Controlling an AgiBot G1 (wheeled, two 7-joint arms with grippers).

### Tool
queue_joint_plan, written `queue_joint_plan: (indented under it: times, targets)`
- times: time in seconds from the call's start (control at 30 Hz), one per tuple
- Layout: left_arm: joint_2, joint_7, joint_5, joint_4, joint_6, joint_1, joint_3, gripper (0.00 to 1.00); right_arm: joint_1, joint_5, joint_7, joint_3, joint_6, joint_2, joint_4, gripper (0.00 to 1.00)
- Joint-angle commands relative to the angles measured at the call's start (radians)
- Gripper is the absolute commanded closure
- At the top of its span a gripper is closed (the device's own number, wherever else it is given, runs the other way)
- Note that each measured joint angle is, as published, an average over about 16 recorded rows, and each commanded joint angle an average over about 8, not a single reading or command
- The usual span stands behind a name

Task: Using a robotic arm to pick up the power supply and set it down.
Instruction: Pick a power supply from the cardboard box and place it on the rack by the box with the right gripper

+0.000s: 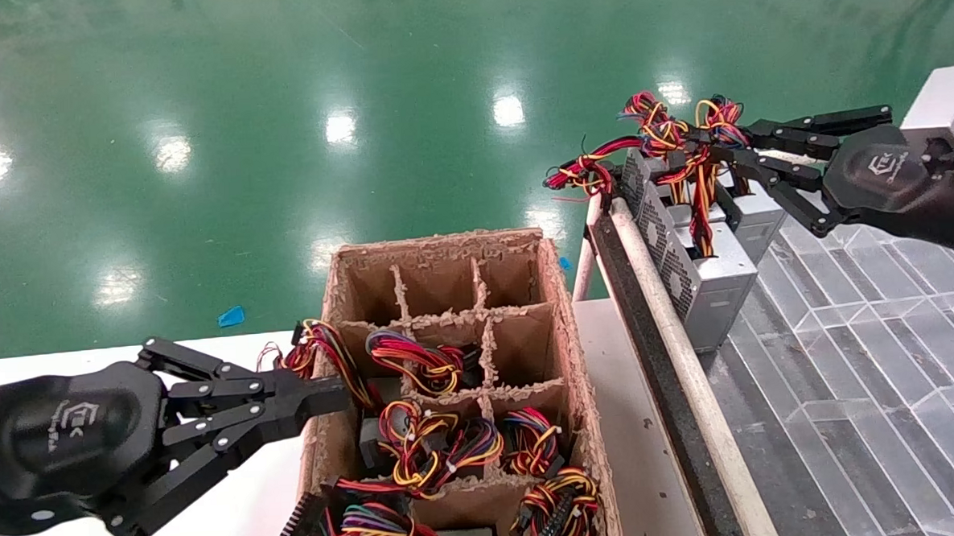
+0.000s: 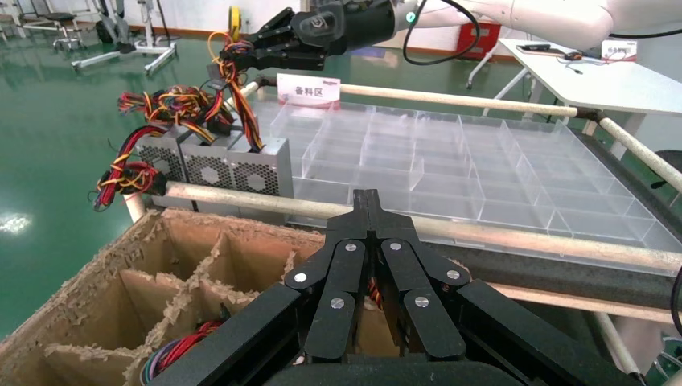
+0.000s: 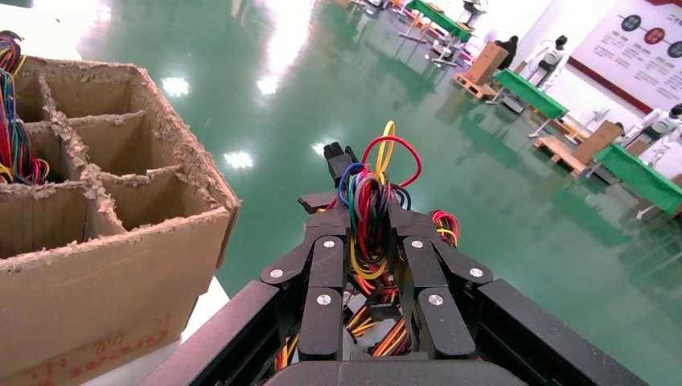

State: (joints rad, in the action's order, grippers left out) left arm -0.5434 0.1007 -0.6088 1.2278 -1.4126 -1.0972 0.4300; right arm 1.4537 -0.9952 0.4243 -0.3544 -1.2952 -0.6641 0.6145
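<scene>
Black toothed fingers of the right claw point(image 1: 733, 148) are being closed on the wire bundle point(image 1: 685, 142) of a power supply point(image 1: 697, 246), with the arm reaching in from the right, stretched nearly level over the clear divided tray point(image 1: 868, 364). In the right wrist view the coloured wires are being pinched between the two fingers point(image 3: 322, 273). The silver box is standing at the tray's far-left corner, just behind the padded rail point(image 1: 674, 356), beside other like units. The left claw point(image 1: 334, 395) is being held low over the white tabletop point(image 1: 238, 512), its fingers pressed together with nothing between them, their tips at the rim of the cardboard box point(image 1: 563, 312), near the wires lying there.
</scene>
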Motion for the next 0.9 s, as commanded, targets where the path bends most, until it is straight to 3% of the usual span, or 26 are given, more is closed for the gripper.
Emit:
queue_joint_plan:
  times: [0.03,0.43,0.9]
  targets:
    - [0.000,0.000,0.000,0.000,0.000,0.000,0.000,1.00,0.011,-0.007,0.007,-0.005,-0.007,-0.006,-0.015,0.00]
    - [0.000,0.000,0.000,0.000,0.000,0.000,0.000,1.00,0.045,-0.029,0.002,-0.018,-0.030,0.003,-0.018,0.00]
    - [0.000,0.000,0.000,0.000,0.000,0.000,0.000,1.00,0.068,-0.008,-0.012,0.000,-0.061,0.052,0.096,0.00]
